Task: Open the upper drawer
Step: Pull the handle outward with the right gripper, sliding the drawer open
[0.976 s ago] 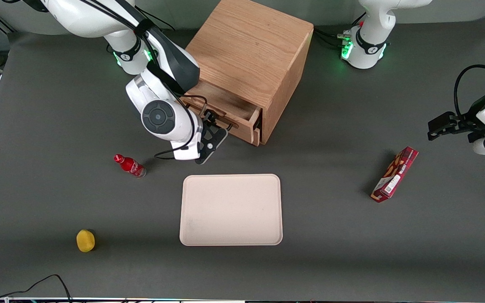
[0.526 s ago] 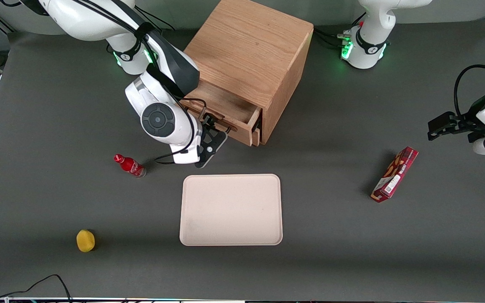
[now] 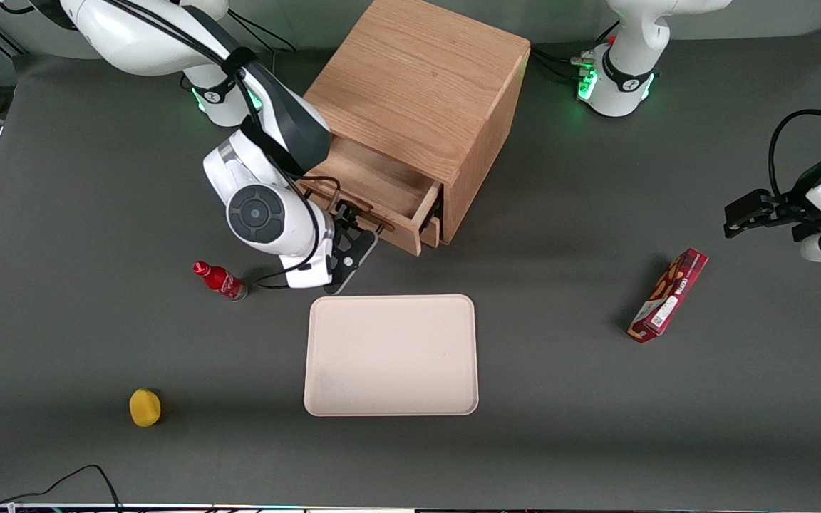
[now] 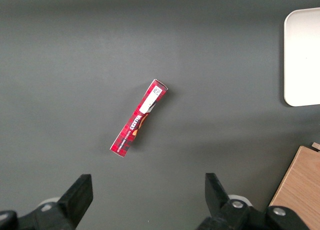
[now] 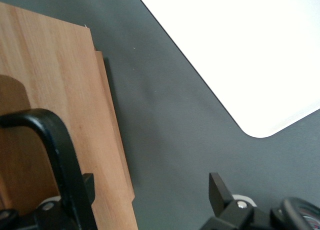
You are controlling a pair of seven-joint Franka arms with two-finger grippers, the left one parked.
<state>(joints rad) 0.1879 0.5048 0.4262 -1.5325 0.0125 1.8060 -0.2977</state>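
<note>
**Upper drawer partly drawn out, gripper at its front**

Front view: the upper drawer (image 3: 382,187) projects from the oak cabinet (image 3: 421,85); its visible interior is bare wood. The gripper (image 3: 348,226) sits at the drawer front, nearer the camera than the cabinet. Right wrist view: no handle shows between the fingers (image 5: 222,192), which are spread wide apart, with no visible contact. The tray (image 3: 390,355) holds nothing.

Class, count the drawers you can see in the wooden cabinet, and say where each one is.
2. The upper drawer is pulled partway out, with the gripper at its front. The lower drawer sits beneath it, only its corner showing.
</note>
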